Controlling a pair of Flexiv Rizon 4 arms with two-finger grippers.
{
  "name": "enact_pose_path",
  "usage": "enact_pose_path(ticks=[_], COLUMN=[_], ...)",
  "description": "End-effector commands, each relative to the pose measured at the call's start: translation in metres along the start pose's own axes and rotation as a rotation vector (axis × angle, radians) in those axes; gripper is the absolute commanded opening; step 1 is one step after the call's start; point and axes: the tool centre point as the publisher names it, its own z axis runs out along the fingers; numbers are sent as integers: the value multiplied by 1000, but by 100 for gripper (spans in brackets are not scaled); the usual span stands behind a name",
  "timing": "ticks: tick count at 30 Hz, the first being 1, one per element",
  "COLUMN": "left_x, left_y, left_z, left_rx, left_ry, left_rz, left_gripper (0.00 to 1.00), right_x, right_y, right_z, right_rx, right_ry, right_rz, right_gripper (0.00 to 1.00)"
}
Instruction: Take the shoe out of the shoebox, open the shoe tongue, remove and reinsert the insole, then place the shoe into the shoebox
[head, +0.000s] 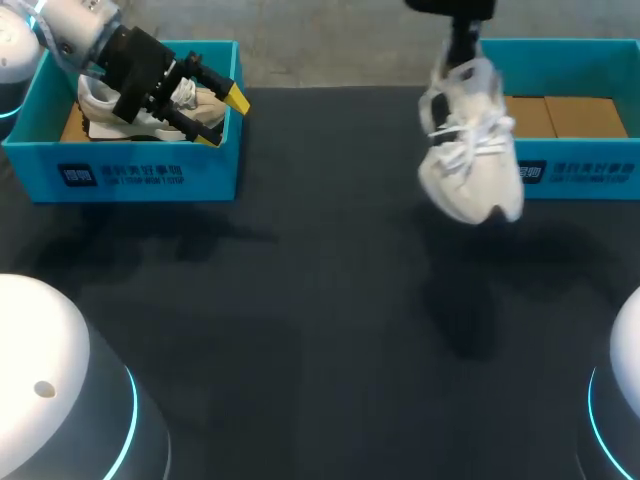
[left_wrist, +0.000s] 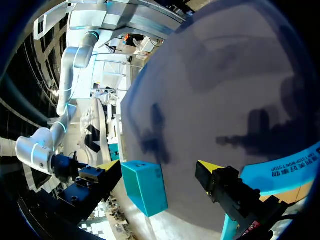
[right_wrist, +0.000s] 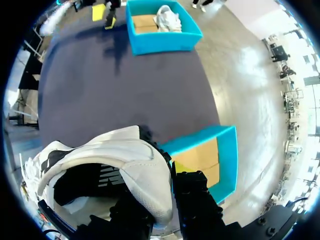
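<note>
Now the right claw (head: 460, 55) grips the shoe (head: 468, 150) by the heel, clear of the box (head: 570, 45), likely to lower it into the right box.

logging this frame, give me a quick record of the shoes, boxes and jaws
held shoe: white, hanging toe down above the table
right jaws: shut on held shoe
right box: blue, no shoe seen inside
left box: blue, second shoe inside
left jaws: open, over left box
</note>
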Motion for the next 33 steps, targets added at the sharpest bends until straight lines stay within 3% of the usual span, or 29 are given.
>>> enact_pose_path(ticks=[1,17,26,27,33], left_x=[-1,-1,-1,-1,-1], left_y=[-1,-1,-1,-1,-1], left_z=[0,0,0,0,0], left_rx=[-1,-1,-1,-1,-1], left_ry=[4,4,4,4,4], left_rz=[1,1,1,1,1], left_gripper=[100,100,100,100,100], right_x=[-4,-4,-31,-40,-69], right_y=[-24,-24,-63,-79,-124], right_z=[-1,-1,5,7,15], right_rx=[-29,-29,-23,-27,-5], right_ry=[5,5,-74,-94,-123], right_rz=[28,28,-13,-27,-69], right_gripper=[0,0,0,0,0])
